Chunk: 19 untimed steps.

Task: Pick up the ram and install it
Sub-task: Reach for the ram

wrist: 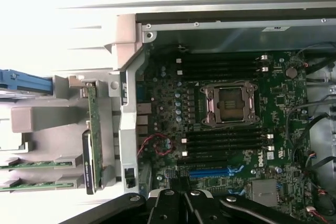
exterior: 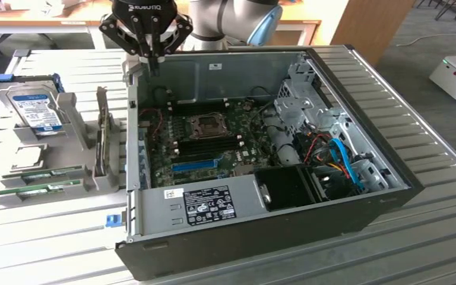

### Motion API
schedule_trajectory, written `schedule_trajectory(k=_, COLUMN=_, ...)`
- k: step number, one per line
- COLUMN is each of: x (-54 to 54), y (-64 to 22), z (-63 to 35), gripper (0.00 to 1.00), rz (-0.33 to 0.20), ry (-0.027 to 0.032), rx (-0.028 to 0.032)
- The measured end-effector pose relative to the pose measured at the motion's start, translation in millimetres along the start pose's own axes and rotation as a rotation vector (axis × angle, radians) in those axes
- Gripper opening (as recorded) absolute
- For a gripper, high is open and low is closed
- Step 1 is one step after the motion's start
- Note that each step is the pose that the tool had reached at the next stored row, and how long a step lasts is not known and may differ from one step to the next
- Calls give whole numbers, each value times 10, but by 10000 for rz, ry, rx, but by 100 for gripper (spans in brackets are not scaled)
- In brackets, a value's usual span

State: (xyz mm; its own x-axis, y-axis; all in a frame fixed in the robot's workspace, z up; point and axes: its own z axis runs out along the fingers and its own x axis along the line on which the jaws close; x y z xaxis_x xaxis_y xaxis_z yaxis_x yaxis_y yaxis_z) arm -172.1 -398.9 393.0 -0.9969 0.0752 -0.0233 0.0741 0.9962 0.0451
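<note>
Two green ram sticks (exterior: 44, 176) (exterior: 31, 190) lie on edge in the grey holder (exterior: 22, 199) at the exterior view's left, outside the computer case. In the wrist view the same ram sticks (wrist: 29, 164) (wrist: 29, 185) sit beside the case wall. My gripper (exterior: 156, 58) hangs high over the case's back left corner, far from the sticks. Its black fingers (wrist: 181, 195) are pressed together, shut, with nothing between them. Below it lies the motherboard (exterior: 236, 148) with its dark, empty memory slots (wrist: 223, 142) on both sides of the CPU socket (wrist: 231, 103).
The open black case (exterior: 386, 196) takes up the middle of the ribbed table. A silver hard drive (exterior: 38, 110) with a blue label and an upright card (exterior: 103, 139) stand in the holder. A blue slot strip (exterior: 195, 163) lies on the motherboard, with cables (exterior: 339, 157) to its right.
</note>
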Motion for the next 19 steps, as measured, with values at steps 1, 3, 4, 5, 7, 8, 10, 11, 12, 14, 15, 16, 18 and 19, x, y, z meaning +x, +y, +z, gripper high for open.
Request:
schedule_trajectory(k=1, x=12, y=-1, z=0, gripper=11, rz=0, ry=0, rx=0)
schedule_trajectory(k=3, x=37, y=-3, z=-1, gripper=11, rz=1, ry=0, rx=0)
schedule_trajectory(k=4, x=51, y=-4, z=-1, gripper=11, rz=1, ry=0, rx=0)
schedule_trajectory(k=5, x=65, y=-5, z=-1, gripper=11, rz=1, ry=0, rx=0)
schedule_trajectory(k=7, x=94, y=-7, z=-2, gripper=11, rz=1, ry=0, rx=0)
schedule_trajectory(k=8, x=108, y=-8, z=-2, gripper=11, rz=0, ry=0, rx=0)
schedule_trajectory(k=10, x=137, y=-10, z=-2, gripper=11, rz=0, ry=0, rx=0)
schedule_trajectory(k=11, x=152, y=-12, z=-3, gripper=11, rz=0, ry=0, rx=0)
schedule_trajectory(k=12, x=169, y=-13, z=-3, gripper=11, rz=0, ry=0, rx=0)
schedule_trajectory(k=14, x=201, y=-15, z=-4, gripper=11, rz=0, ry=0, rx=0)
schedule_trajectory(k=15, x=217, y=-16, z=-4, gripper=11, rz=1, ry=0, rx=0)
schedule_trajectory(k=16, x=234, y=-17, z=-4, gripper=11, rz=1, ry=0, rx=0)
schedule_trajectory(k=18, x=267, y=-20, z=-5, gripper=11, rz=1, ry=0, rx=0)
schedule_trajectory(k=19, x=283, y=-21, z=-6, gripper=11, rz=1, ry=0, rx=0)
